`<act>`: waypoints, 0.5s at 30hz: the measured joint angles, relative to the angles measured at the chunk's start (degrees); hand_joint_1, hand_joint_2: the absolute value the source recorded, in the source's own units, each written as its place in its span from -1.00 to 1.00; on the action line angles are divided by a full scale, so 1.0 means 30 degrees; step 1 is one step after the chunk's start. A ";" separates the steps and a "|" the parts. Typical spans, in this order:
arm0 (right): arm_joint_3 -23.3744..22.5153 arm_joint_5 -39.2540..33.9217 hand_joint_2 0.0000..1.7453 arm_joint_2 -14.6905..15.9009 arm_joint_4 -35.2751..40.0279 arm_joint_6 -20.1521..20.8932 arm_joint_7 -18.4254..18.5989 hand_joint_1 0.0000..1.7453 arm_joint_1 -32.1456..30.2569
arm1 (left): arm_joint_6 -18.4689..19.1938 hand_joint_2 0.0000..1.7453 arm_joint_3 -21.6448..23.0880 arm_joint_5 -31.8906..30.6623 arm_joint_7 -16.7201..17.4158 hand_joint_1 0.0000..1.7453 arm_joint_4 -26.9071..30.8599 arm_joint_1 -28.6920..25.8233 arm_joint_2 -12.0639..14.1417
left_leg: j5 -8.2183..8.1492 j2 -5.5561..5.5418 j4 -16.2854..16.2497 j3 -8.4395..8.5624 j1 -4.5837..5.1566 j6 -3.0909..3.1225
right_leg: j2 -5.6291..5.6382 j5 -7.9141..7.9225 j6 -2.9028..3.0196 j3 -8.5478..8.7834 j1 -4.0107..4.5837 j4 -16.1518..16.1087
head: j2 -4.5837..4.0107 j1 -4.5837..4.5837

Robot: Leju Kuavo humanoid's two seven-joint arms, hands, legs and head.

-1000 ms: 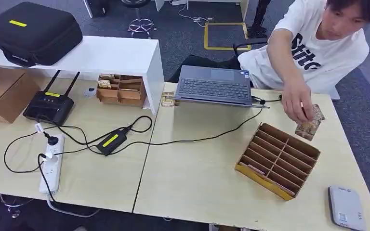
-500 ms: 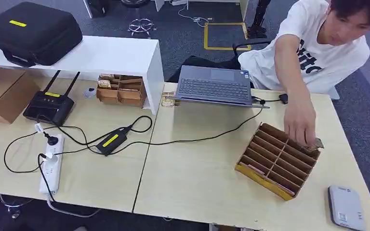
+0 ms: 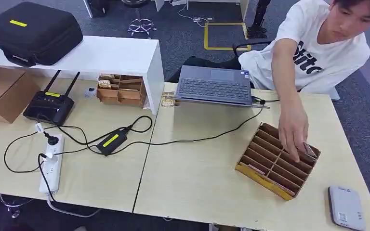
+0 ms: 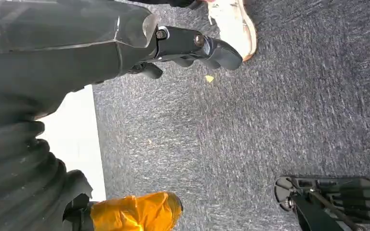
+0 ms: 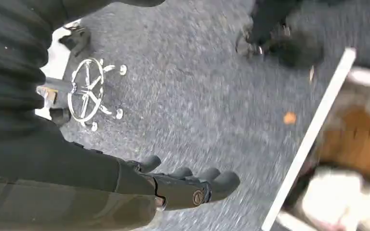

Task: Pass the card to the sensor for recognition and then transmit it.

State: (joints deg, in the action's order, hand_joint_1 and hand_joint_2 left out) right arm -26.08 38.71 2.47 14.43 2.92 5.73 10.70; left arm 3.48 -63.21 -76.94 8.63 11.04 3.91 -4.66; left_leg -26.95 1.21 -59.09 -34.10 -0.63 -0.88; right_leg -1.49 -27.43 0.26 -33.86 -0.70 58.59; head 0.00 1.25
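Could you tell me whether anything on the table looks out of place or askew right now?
Only the slotted cardboard organizer sits askew, angled to the table edges. A person's hand is pressing cards into its far-right slot. Nothing looks spilled or damaged.

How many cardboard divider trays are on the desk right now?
2. One slotted tray lies on the right desk, where a person's hand reaches into it. A smaller tray sits under the white shelf. Others may be hidden.

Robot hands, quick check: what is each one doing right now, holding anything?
Left robot hand: holds nothing, hanging over the carpet; open.
Right robot hand: holds nothing, fingers out over the carpet; open.
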 joint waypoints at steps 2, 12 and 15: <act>-0.0029 -0.0422 1.00 0.0000 0.0007 -0.0521 0.0167 -1.00 0.0062 | -0.0081 1.00 0.0000 0.0044 0.0000 -1.00 0.0000 0.0003 -0.0007 | 0.0000 0.0000 0.0000 0.0002 0.0000 0.0000 | 0.0000 0.0000 0.0000 0.0000 -0.0001 0.0000 | 0.0000 0.0000; 0.0095 0.0067 1.00 -0.0015 -0.0036 0.1832 -0.0182 -1.00 -0.0028 | 0.0094 1.00 0.0000 -0.0124 -0.0007 -1.00 0.0000 0.0012 0.0007 | 0.0000 -0.0001 0.0000 0.0004 -0.0003 0.0000 | -0.0002 -0.0002 0.0002 -0.0002 0.0003 0.0000 | 0.0000 0.0000; 0.0095 0.0067 1.00 0.0000 -0.0036 0.1839 -0.0190 -1.00 -0.0034 | 0.0087 1.00 0.0000 -0.0131 -0.0007 -1.00 0.0000 0.0014 0.0007 | 0.0000 0.0000 0.0000 0.0004 -0.0001 0.0000 | 0.0000 -0.0001 0.0001 -0.0001 0.0001 -0.0002 | 0.0000 0.0000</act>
State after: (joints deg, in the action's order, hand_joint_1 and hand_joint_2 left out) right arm -25.79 38.91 2.47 14.32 8.44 5.16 10.60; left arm 3.74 -63.21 -77.33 8.61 11.04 3.95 -4.63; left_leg -26.95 1.21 -59.09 -34.09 -0.64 -0.88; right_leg -1.49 -27.43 0.27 -33.87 -0.70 58.58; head 0.00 1.25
